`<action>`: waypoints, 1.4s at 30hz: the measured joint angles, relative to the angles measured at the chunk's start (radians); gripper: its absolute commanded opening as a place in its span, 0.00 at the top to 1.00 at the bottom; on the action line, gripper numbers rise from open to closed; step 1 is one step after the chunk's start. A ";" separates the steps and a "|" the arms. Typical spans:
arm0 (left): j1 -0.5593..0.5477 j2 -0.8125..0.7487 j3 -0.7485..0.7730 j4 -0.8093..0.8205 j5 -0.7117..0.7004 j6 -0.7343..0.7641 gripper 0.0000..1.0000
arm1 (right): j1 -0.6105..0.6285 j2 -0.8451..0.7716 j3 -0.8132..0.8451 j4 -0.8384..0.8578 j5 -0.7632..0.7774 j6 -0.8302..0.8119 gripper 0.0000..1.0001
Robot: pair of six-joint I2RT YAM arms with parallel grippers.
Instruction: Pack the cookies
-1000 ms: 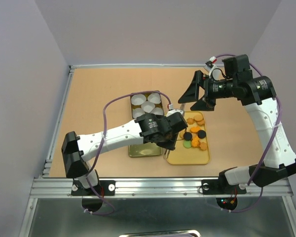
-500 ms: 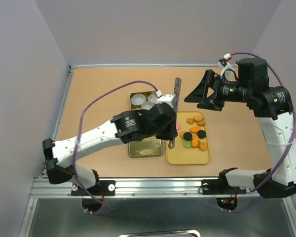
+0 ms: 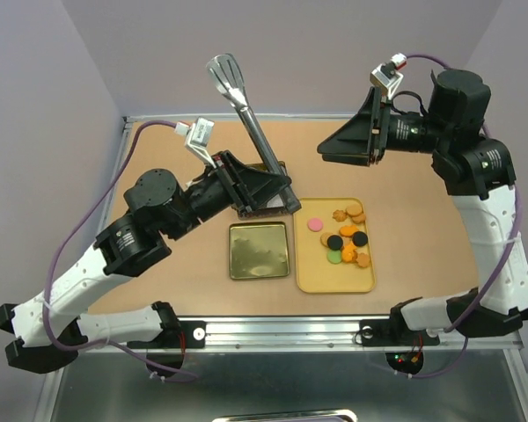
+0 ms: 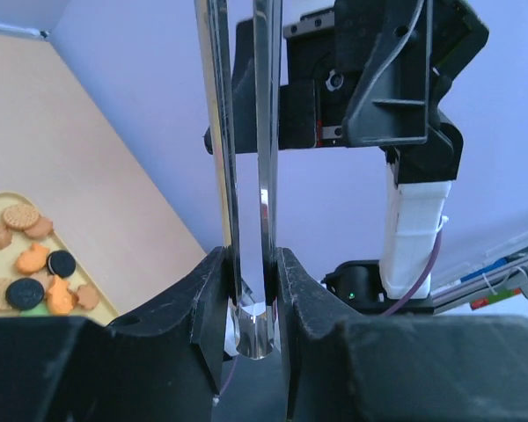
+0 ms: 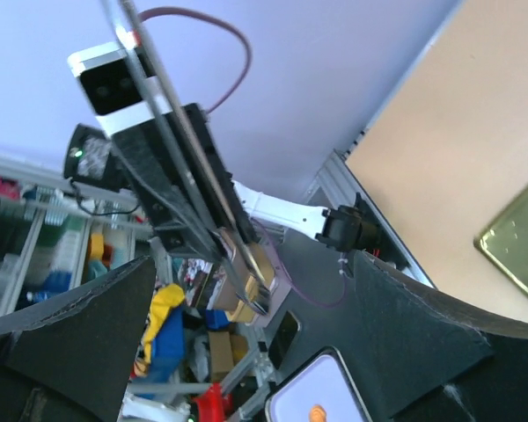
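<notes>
Looks like nothing's getting packed yet: the cookies (image 3: 343, 236) are mostly sitting on the yellow tray (image 3: 317, 277), right of the empty tin (image 3: 258, 251). The left gripper (image 4: 251, 290) is clamping tongs (image 3: 246, 110) up high, and the right gripper (image 3: 339, 148) is hovering just right of the middle with its fingers spread.

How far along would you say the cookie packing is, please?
Nothing looks packed: most of the cookies lie on the yellow tray. The left pincer grips tongs raised high; the right pincer hangs open. Every cookie remains to be moved.
</notes>
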 measured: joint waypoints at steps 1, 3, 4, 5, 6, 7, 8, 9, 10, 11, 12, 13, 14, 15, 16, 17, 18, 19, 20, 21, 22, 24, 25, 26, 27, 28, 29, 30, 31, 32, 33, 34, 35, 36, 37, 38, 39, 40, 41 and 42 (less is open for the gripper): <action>0.017 0.015 0.000 0.026 0.026 0.003 1.00 | 0.016 0.028 0.032 0.030 -0.021 0.009 0.03; 0.034 0.039 -0.001 0.071 0.072 0.005 1.00 | 0.040 0.060 0.069 0.065 -0.047 0.016 0.04; 0.042 0.053 -0.001 0.099 0.095 0.005 1.00 | 0.052 0.074 0.088 0.080 -0.060 0.017 0.07; 0.050 0.078 -0.001 0.127 0.117 0.005 1.00 | 0.068 0.090 0.113 0.095 -0.071 0.018 0.08; 0.057 0.104 -0.002 0.144 0.139 0.005 1.00 | 0.077 0.099 0.127 0.108 -0.078 0.019 0.09; 0.063 0.128 -0.006 0.161 0.156 0.003 1.00 | 0.094 0.106 0.142 0.121 -0.089 0.019 0.11; 0.067 0.151 -0.008 0.179 0.173 0.002 1.00 | 0.104 0.109 0.148 0.132 -0.093 0.019 0.11; 0.070 0.170 -0.009 0.192 0.191 0.000 1.00 | 0.115 0.109 0.151 0.145 -0.100 0.018 0.12; 0.073 0.188 -0.010 0.209 0.207 -0.003 1.00 | 0.122 0.109 0.152 0.151 -0.105 0.018 0.14; 0.075 0.200 -0.010 0.222 0.216 -0.005 1.00 | 0.128 0.109 0.152 0.157 -0.108 0.015 0.15; 0.076 0.212 -0.010 0.240 0.228 -0.008 1.00 | 0.134 0.110 0.152 0.160 -0.112 0.014 0.14; 0.076 0.217 -0.010 0.252 0.234 -0.009 1.00 | 0.138 0.111 0.152 0.160 -0.113 0.014 0.16; 0.076 0.220 -0.010 0.268 0.242 -0.013 1.00 | 0.141 0.111 0.152 0.160 -0.113 0.013 0.16; 0.076 0.220 -0.010 0.286 0.250 -0.015 1.00 | 0.142 0.111 0.152 0.160 -0.113 0.008 0.17; 0.076 0.219 -0.010 0.302 0.253 -0.017 1.00 | 0.143 0.111 0.152 0.160 -0.112 0.007 0.18; 0.076 0.216 -0.010 0.315 0.254 -0.017 1.00 | 0.143 0.110 0.152 0.160 -0.108 0.004 0.19; 0.076 0.213 -0.010 0.324 0.255 -0.018 1.00 | 0.143 0.109 0.152 0.160 -0.106 0.002 0.20; 0.076 0.206 -0.010 0.327 0.253 -0.020 1.00 | 0.143 0.108 0.152 0.161 -0.105 0.000 0.23; 0.077 0.200 -0.010 0.325 0.252 -0.021 1.00 | 0.143 0.107 0.152 0.161 -0.103 -0.003 0.24; 0.079 0.194 -0.010 0.325 0.251 -0.021 1.00 | 0.143 0.103 0.153 0.159 -0.092 -0.008 0.23; 0.080 0.184 -0.012 0.324 0.247 -0.021 1.00 | 0.143 0.101 0.156 0.159 -0.082 -0.011 0.23; 0.082 0.155 -0.026 0.323 0.241 -0.023 1.00 | 0.146 0.097 0.176 0.159 -0.053 -0.019 0.23; 0.082 0.139 -0.035 0.320 0.239 -0.025 1.00 | 0.146 0.096 0.190 0.159 -0.035 -0.023 0.23; 0.082 0.119 -0.046 0.318 0.235 -0.027 1.00 | 0.147 0.095 0.210 0.159 -0.022 -0.025 0.23; 0.082 0.095 -0.057 0.317 0.231 -0.029 1.00 | 0.147 0.095 0.233 0.160 -0.010 -0.027 0.23; 0.082 0.076 -0.062 0.315 0.228 -0.032 1.00 | 0.147 0.093 0.248 0.161 -0.003 -0.030 0.23; 0.082 0.066 -0.063 0.315 0.227 -0.033 1.00 | 0.147 0.091 0.254 0.163 0.001 -0.031 0.23; 0.082 0.053 -0.063 0.316 0.225 -0.035 1.00 | 0.147 0.088 0.261 0.166 0.005 -0.032 0.23; 0.082 0.043 -0.063 0.319 0.224 -0.038 1.00 | 0.147 0.083 0.262 0.168 0.008 -0.034 0.23; 0.082 0.035 -0.063 0.324 0.222 -0.040 1.00 | 0.147 0.078 0.262 0.168 0.011 -0.034 0.23; 0.082 0.032 -0.063 0.328 0.222 -0.043 1.00 | 0.147 0.077 0.262 0.168 0.012 -0.035 0.22; 0.082 0.032 -0.063 0.335 0.223 -0.045 1.00 | 0.147 0.077 0.262 0.168 0.013 -0.034 0.22; 0.082 0.033 -0.063 0.338 0.224 -0.047 1.00 | 0.147 0.078 0.262 0.168 0.013 -0.034 0.21; 0.081 0.039 -0.062 0.340 0.227 -0.048 1.00 | 0.148 0.081 0.261 0.168 0.015 -0.035 0.21; 0.081 0.046 -0.060 0.342 0.229 -0.048 1.00 | 0.148 0.084 0.261 0.168 0.015 -0.035 0.20; 0.079 0.060 -0.054 0.342 0.230 -0.048 1.00 | 0.149 0.087 0.261 0.168 0.015 -0.035 0.20; 0.075 0.080 -0.045 0.343 0.231 -0.049 1.00 | 0.152 0.091 0.261 0.168 0.016 -0.037 0.20; 0.072 0.097 -0.038 0.343 0.233 -0.048 1.00 | 0.154 0.096 0.261 0.167 0.018 -0.039 0.20; 0.066 0.120 -0.029 0.346 0.235 -0.048 1.00 | 0.154 0.099 0.261 0.167 0.019 -0.039 0.20; 0.062 0.135 -0.025 0.349 0.238 -0.048 1.00 | 0.154 0.102 0.261 0.167 0.019 -0.042 0.20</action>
